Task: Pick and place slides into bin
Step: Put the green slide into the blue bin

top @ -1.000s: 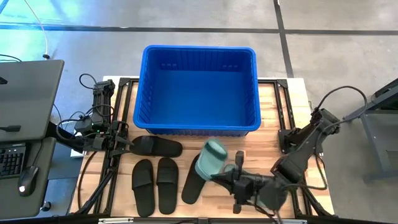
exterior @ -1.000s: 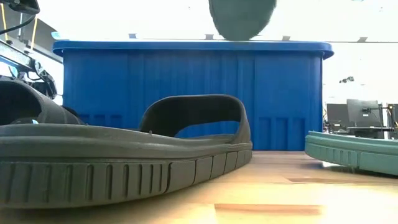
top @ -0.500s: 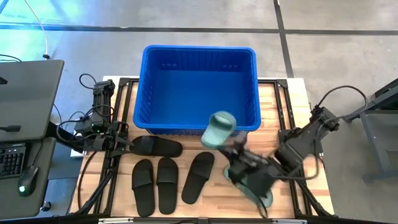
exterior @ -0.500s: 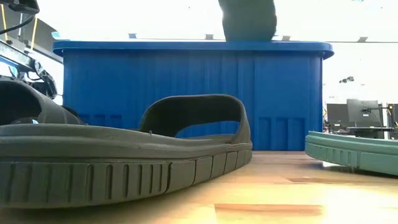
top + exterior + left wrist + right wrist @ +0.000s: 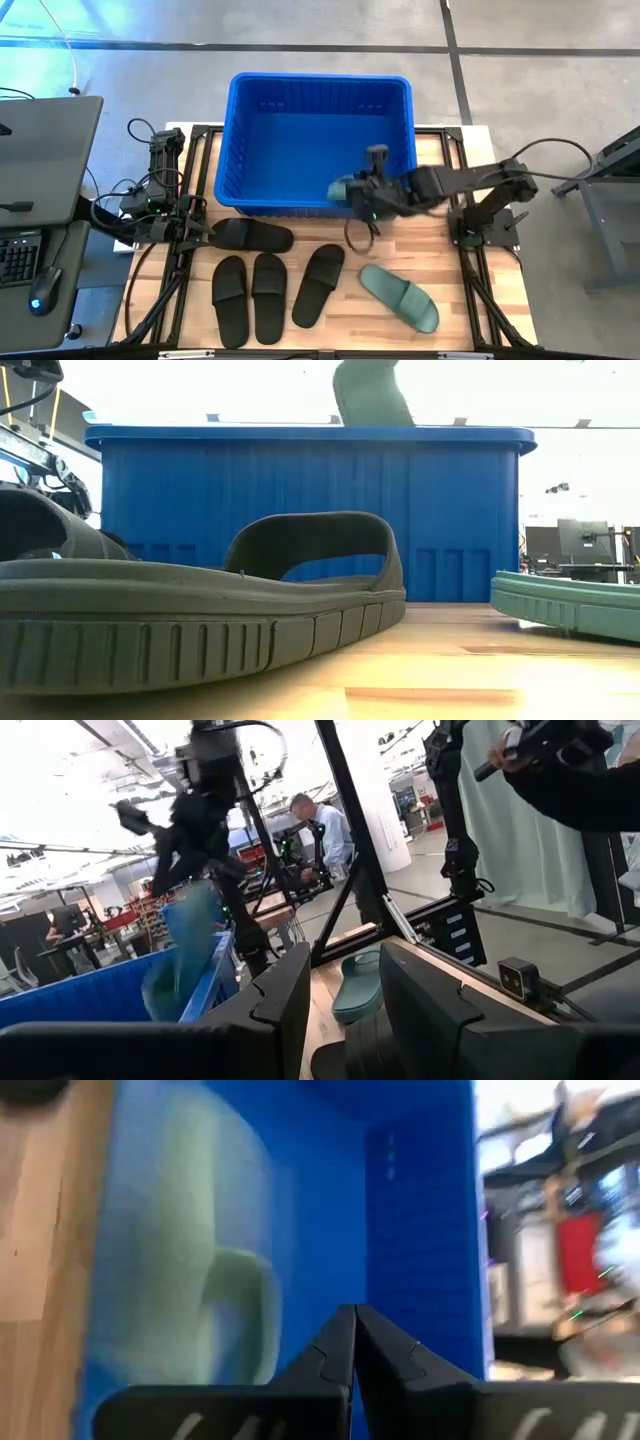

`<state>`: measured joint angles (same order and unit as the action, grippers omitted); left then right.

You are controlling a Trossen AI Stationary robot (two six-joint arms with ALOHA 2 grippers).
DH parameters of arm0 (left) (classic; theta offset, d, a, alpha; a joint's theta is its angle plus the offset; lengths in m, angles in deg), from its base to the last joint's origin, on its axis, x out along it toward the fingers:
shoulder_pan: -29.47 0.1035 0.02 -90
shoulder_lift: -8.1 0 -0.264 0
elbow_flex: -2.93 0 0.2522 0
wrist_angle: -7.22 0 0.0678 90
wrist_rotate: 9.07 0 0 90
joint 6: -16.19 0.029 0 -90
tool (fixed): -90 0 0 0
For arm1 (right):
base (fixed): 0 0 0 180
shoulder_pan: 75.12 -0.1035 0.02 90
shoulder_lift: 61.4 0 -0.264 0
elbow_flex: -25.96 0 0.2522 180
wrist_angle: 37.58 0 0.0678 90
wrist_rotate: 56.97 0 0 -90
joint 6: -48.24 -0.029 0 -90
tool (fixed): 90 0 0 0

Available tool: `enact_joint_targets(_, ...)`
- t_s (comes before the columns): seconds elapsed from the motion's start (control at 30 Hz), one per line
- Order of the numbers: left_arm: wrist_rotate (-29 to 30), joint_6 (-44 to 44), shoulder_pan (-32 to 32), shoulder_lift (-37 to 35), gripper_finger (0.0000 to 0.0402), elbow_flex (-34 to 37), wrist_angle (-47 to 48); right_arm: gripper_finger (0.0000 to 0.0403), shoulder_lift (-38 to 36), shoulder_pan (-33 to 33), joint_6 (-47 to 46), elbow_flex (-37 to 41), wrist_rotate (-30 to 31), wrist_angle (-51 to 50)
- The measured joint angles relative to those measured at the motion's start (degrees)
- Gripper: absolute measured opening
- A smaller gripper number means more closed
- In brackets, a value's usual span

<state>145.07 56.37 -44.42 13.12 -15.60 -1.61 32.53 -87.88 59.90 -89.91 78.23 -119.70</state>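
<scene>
wooden table (image 5: 450, 160); right end effector (image 5: 358, 193) over bin (image 5: 232, 120) rim.

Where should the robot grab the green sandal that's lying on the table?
Probably by the wide strap of the green slide, coming straight down from above. It lies flat, sole down, and the strap arches up, giving the fingers something to close around. The right gripper is nearest.

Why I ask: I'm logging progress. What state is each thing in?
Bin: upright, empty.
Lifted green slide: tilted above the bin's near rim, by the right gripper.
Second green slide: flat on the table, strap up.
Four black slides: lying on the table, outside the bin.
Left gripper: open, at the table's left edge.
</scene>
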Motion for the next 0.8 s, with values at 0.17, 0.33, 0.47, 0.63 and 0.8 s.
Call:
enact_joint_targets(0.17,0.0,0.02,0.0,0.0,0.0115,0.0,0.13,0.0,0.0,3.49,1.86,0.0,-2.25,2.4)
enact_joint_targets(0.33,0.0,0.02,0.01,0.01,0.0115,0.0,0.4,0.0,0.0,5.53,4.69,0.0,-11.36,6.63)
enact_joint_targets(0.47,0.0,0.0,0.01,0.0,0.0115,0.0,0.9,0.0,0.02,7.07,-0.06,0.0,-18.39,7.13)
enact_joint_targets(0.63,0.0,-0.02,0.0,0.01,0.0115,0.0,1.41,0.0,0.02,7.49,-7.3,0.0,-19.35,4.75)
enact_joint_targets(0.8,0.0,-0.17,0.02,0.0,0.0115,0.0,1.52,0.0,0.02,4.7,-14.96,0.0,-29.83,1.13)
